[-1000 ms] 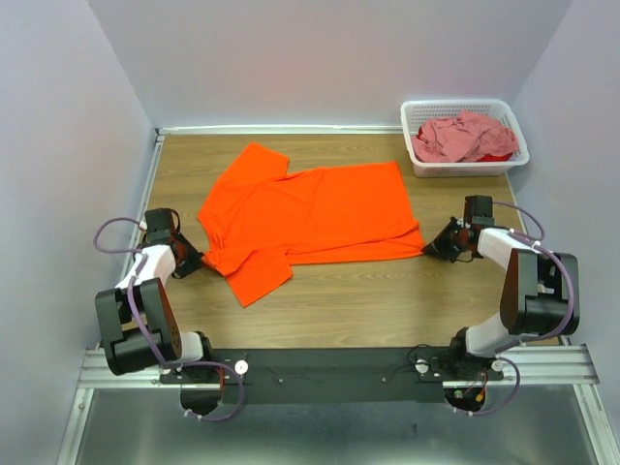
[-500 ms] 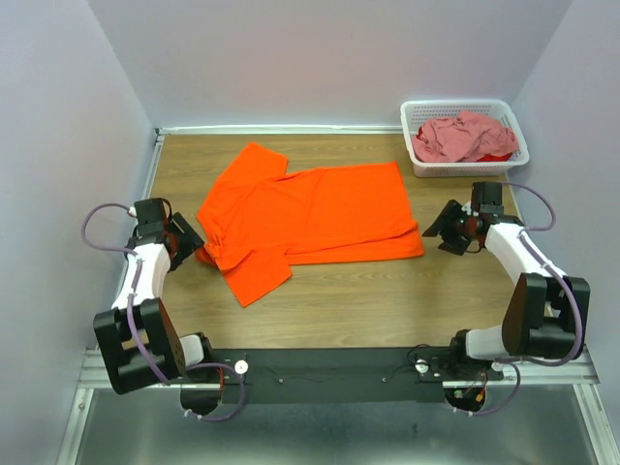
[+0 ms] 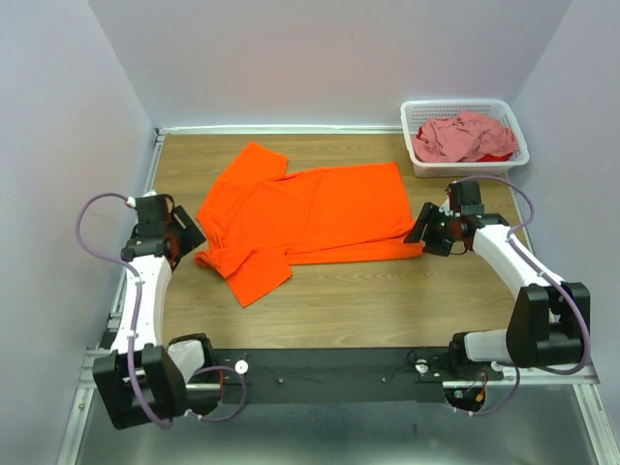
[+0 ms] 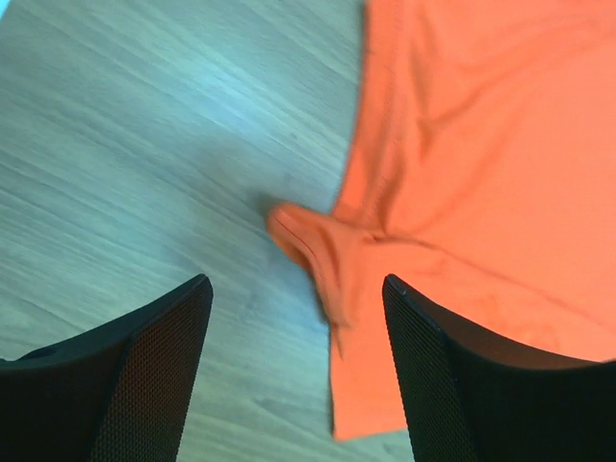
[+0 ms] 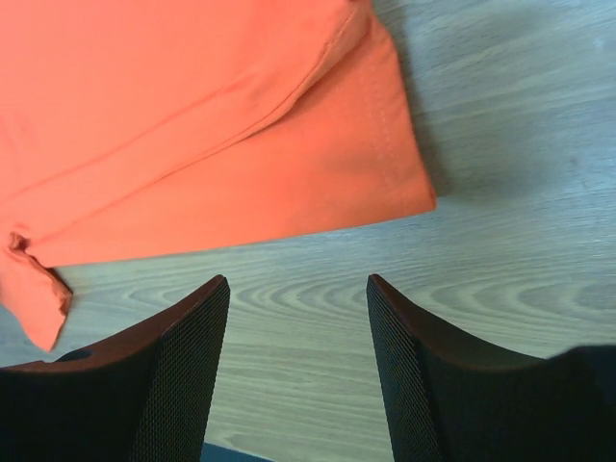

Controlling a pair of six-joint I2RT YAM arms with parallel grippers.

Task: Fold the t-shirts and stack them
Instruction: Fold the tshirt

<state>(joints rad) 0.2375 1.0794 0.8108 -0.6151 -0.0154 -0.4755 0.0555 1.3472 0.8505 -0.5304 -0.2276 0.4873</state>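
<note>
Orange shirt (image 3: 310, 218) lies on table (image 3: 339, 300), lengthwise fold begun. Left gripper (image 3: 182, 235) open at bunched edge; right gripper (image 3: 424, 231) open at hem corner. Best to pinch low, catching both layers. Pink shirt (image 3: 463, 136) waits in basket (image 3: 455, 104).

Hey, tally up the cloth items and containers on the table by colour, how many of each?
Orange t-shirt: 1
Pink shirt, crumpled in the basket: 1
White basket: 1
Total: 3, not counting a red scrap in the basket that is too hidden to identify.
</note>
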